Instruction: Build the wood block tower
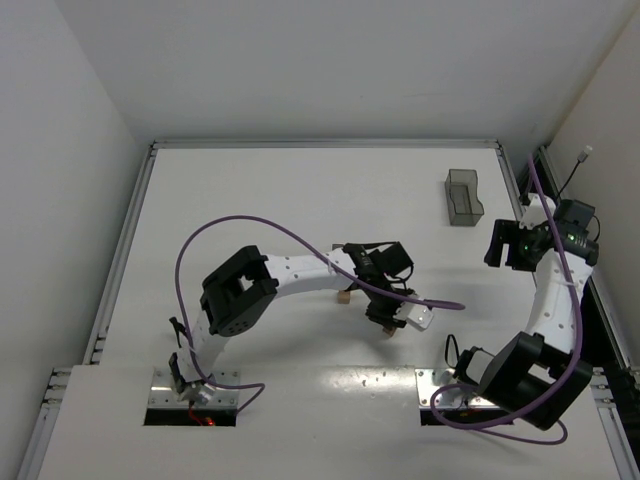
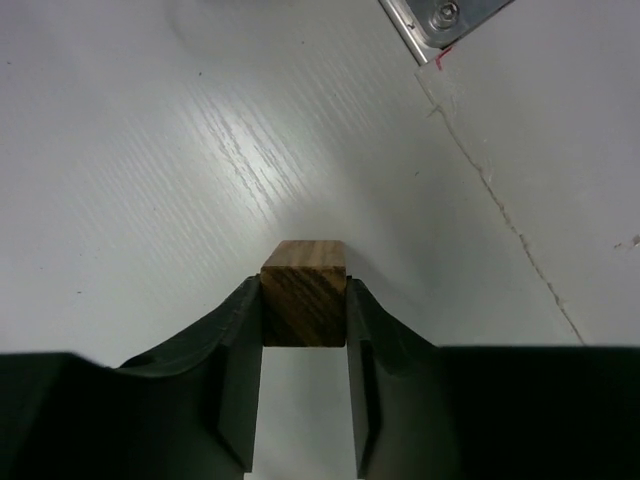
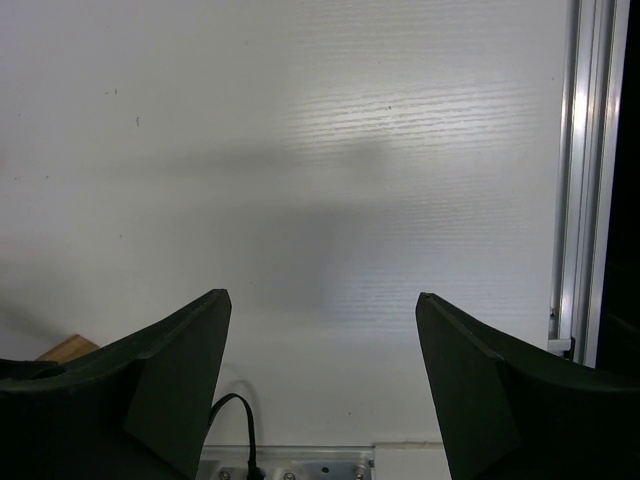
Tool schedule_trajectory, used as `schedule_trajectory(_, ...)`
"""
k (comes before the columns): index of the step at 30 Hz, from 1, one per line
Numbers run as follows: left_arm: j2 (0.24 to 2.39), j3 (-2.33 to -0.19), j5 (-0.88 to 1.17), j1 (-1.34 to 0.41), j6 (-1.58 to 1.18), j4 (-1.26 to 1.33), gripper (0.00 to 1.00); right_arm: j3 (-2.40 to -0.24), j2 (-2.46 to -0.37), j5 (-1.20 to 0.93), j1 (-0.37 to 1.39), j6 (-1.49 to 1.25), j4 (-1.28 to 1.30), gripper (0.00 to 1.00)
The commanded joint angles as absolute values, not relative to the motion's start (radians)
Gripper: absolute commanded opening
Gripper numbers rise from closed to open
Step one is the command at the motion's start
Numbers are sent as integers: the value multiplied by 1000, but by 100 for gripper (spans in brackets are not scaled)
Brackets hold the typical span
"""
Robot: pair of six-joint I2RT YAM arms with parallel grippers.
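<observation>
My left gripper is shut on a small brown wood block, held between the fingertips just above the white table. In the top view this gripper is at the table's middle, with a bit of tan block showing under it. Another wood block lies beside the left forearm. My right gripper is open and empty; in the top view it hovers at the right side. A tan wooden corner peeks past its left finger. No stacked tower shows.
A dark translucent bin stands at the back right. A metal rail runs along the table's right edge. A purple cable loops over the middle. A metal bracket sits at the top of the left wrist view.
</observation>
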State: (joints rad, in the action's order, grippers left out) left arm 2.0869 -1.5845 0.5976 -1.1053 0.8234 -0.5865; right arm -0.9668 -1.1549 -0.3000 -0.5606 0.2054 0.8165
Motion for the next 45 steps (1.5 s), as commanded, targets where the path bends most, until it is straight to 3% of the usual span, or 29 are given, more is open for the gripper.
schedule_trajectory(1, 2091, -1586, 615, -1118, 807, -546, 18, -985, -1163, -327, -566, 209, 807, 72)
schedule_trajectory(2, 2091, -1586, 598, -1118, 795, -546, 7, -985, -1163, -336, -566, 209, 807, 72)
schedule_trajectory(4, 2091, -1586, 568, -1118, 740, -537, 0, -985, -1163, -345, -566, 209, 807, 72)
schedule_trajectory(12, 1956, -1597, 483, -988, 428, -647, 0, -994, -1215, -402, -557, 209, 796, 72)
schedule_trajectory(15, 1875, -1597, 299, -947, 223, -647, 0, -1018, -1255, -428, -557, 209, 805, 72)
schedule_trajectory(24, 1761, -1621, 132, -761, -99, -644, 0, -1046, -1298, -446, -537, 209, 815, 70)
schedule_trajectory(27, 1738, -1573, 82, -749, -173, -623, 0, -1081, -1324, -437, -514, 209, 825, 70)
schedule_trajectory(33, 1717, -1508, -46, -749, -261, -554, 0, -1108, -1336, -405, -466, 199, 825, 80)
schedule_trajectory(45, 1773, -1542, -271, -790, -514, -555, 0, -1098, -1336, -396, -445, 190, 816, 82)
